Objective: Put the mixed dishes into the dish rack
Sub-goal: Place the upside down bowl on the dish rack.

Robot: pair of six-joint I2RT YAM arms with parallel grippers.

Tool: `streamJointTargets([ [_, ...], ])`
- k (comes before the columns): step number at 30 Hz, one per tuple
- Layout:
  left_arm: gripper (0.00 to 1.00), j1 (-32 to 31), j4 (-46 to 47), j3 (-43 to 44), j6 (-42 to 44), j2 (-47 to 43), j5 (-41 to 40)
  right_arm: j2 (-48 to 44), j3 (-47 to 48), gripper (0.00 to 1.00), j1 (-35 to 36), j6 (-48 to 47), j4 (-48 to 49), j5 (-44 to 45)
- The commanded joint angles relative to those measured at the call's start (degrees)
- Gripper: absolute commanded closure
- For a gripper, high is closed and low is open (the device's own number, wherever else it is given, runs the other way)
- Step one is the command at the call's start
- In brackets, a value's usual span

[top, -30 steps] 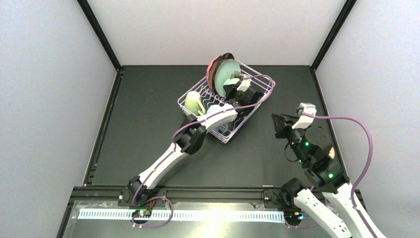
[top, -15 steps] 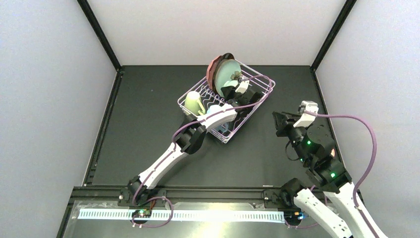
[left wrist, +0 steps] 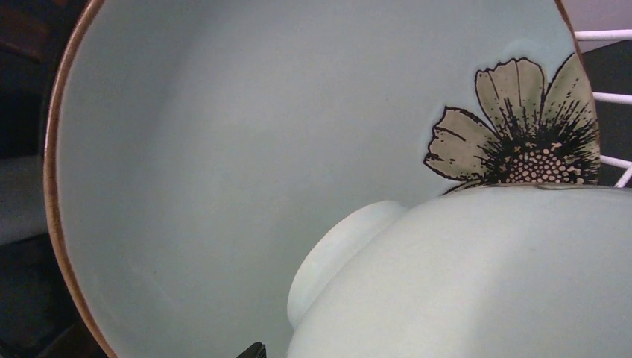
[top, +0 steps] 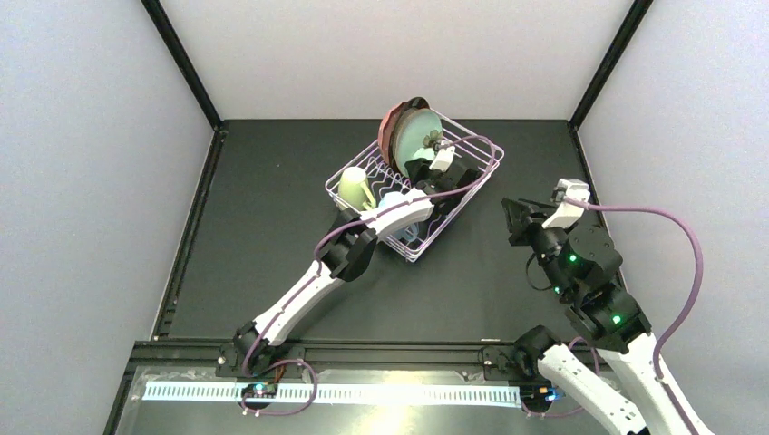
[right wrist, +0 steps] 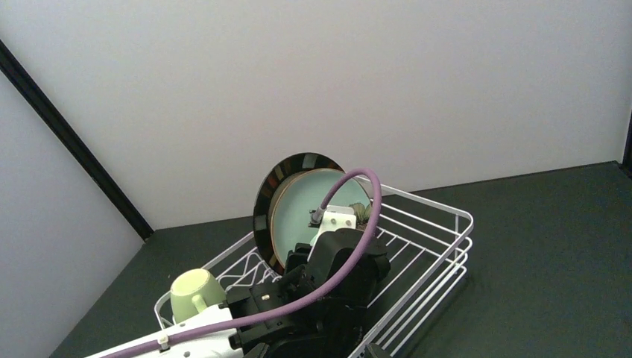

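The white wire dish rack stands at the back of the table. A mint flowered plate stands upright at its far end, in front of a dark-rimmed plate and a pink plate. A light-green mug lies at the rack's near left. My left gripper is inside the rack, open. Its one visible fingertip stands just off a pale-green bowl that rests upside down against the mint plate. My right gripper hangs open and holds nothing, right of the rack.
The dark table is walled by white panels with black corner posts. The left arm's purple cable arches over its wrist inside the rack.
The right arm has shifted only slightly to the right. The left arm has barely moved inside the rack.
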Motion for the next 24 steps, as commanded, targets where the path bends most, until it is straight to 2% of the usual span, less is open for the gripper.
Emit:
streamJointTargets([
  [1,0.22,-2.68,-2.67,-0.42,-2.65,-4.33,1.97,0.49,1.85,0.28,-0.04,-0.57,-0.99,0.59],
  [5,0.19,-2.92,-3.00,-0.33,-3.15,-5.61,2.83,0.80,1.95,0.28,-0.04,-0.70,-1.03,0.50],
  [17,0.18,-3.04,-4.90,-0.43,-4.46,-7.96,3.91,1.01,1.43,0.28,-0.04,-0.02,-1.77,-0.30],
  [24,0.18,-3.22,-8.91,-0.41,-8.13,-10.06,3.42,1.51,1.46,0.28,-0.04,0.34,-2.40,0.36],
])
